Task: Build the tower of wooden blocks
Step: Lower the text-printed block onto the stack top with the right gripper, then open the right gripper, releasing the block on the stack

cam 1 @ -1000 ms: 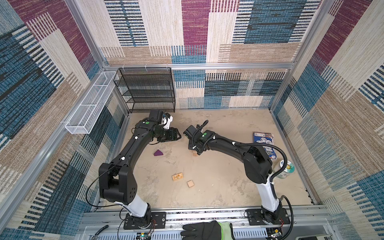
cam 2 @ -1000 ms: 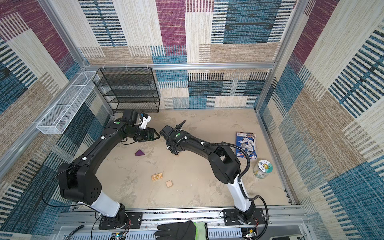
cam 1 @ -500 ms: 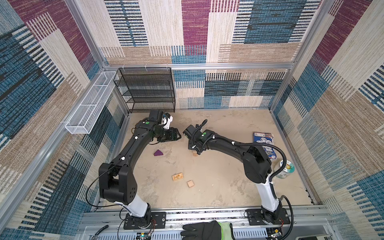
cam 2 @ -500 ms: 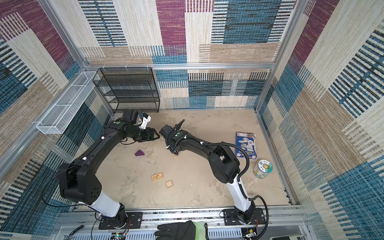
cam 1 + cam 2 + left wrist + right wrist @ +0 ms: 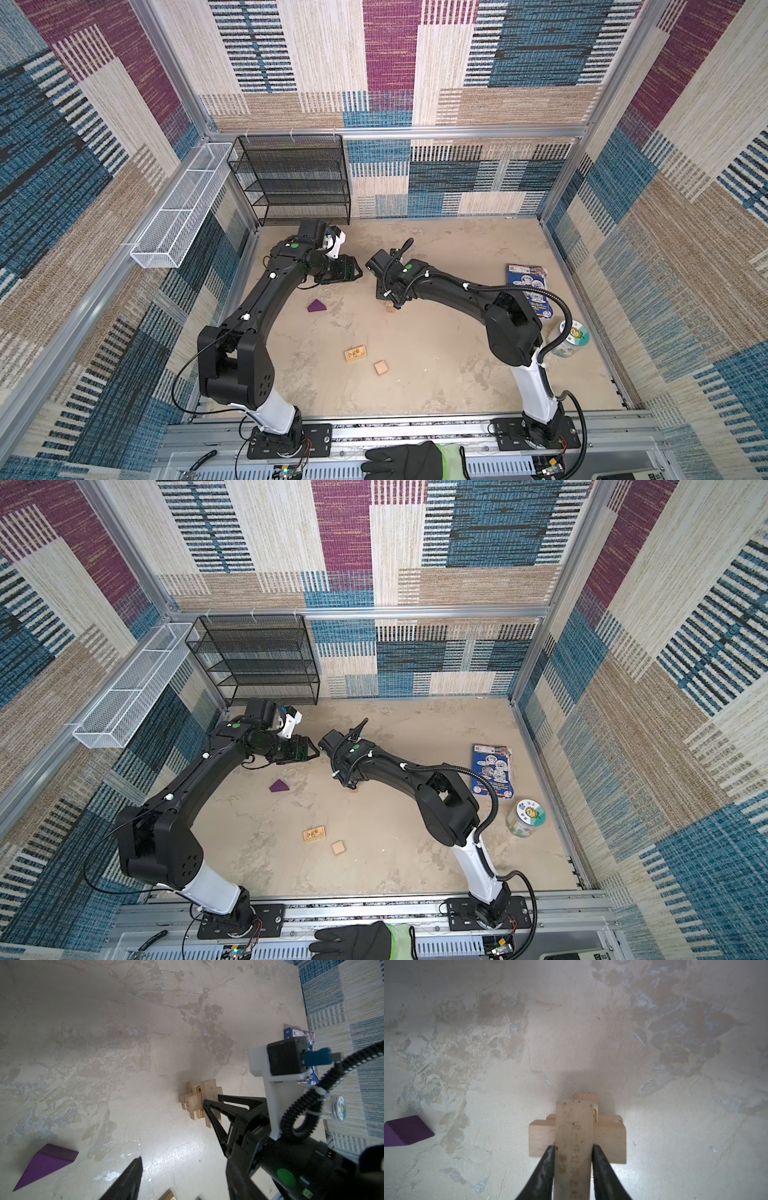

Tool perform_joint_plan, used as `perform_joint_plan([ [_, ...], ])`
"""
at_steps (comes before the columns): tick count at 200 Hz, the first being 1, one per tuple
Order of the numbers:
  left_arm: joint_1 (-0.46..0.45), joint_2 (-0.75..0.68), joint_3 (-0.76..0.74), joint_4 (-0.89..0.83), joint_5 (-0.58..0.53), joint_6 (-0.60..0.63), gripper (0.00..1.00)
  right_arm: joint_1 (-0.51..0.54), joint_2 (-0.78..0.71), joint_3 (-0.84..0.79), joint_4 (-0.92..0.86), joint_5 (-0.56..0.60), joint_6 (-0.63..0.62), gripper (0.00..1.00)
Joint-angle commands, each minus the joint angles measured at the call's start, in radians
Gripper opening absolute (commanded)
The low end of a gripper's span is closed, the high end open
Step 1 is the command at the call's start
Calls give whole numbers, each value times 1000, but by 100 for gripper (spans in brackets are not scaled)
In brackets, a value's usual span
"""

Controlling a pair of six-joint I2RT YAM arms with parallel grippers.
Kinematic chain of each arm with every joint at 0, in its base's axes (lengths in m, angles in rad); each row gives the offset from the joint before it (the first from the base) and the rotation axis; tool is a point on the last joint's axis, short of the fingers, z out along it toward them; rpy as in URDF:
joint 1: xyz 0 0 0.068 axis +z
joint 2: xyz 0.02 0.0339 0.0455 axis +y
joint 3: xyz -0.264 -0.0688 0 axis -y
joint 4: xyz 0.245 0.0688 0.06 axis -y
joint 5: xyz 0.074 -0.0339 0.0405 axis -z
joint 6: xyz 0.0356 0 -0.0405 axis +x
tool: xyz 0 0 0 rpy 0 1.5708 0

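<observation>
The tower (image 5: 542, 1138) is a short stack of pale tan wood blocks laid crosswise, also seen in the left wrist view (image 5: 193, 1103). In both top views it peeks out under my right wrist (image 5: 390, 308) (image 5: 354, 788). My right gripper (image 5: 573, 1148) is shut on the top block (image 5: 574, 1126), one finger against each long side. My left gripper (image 5: 184, 1167) hangs open and empty above the floor, left of the tower (image 5: 353, 272). The purple wedge (image 5: 317, 306) (image 5: 404, 1130) lies loose on the floor. A printed block (image 5: 355, 355) and a cube (image 5: 381, 368) lie nearer the front.
A blue booklet (image 5: 530, 289) and a clear jar (image 5: 571, 338) sit at the right side. A black wire rack (image 5: 291, 178) stands at the back left, with a white wire basket (image 5: 178, 208) on the left wall. A glove rests at the front rail.
My right wrist has shifted very slightly over the tower. The left arm and the loose pieces have not moved.
</observation>
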Motion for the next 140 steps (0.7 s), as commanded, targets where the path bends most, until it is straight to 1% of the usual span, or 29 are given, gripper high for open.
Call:
perform_joint_plan([
  [1, 1, -1, 8, -18, 0, 15, 68, 1, 0, 8, 4, 6, -10, 33],
  [41, 1, -1, 8, -18, 0, 16, 68, 1, 0, 16, -1, 12, -18, 34],
  [61, 0, -1, 8, -19, 0, 16, 68, 0, -6, 15, 9, 5, -29, 38],
  [63, 0, -2, 8, -19, 1, 17, 68, 0, -6, 15, 10, 4, -29, 39],
  [76, 1, 0, 7, -19, -1, 16, 68, 1, -7, 19, 9, 3, -31, 55],
  [81, 1, 0, 8, -19, -1, 16, 68, 1, -6, 20, 7, 3, -30, 57],
  [140, 1, 3, 6, -20, -6, 17, 68, 1, -15, 31, -5, 17, -38, 59],
])
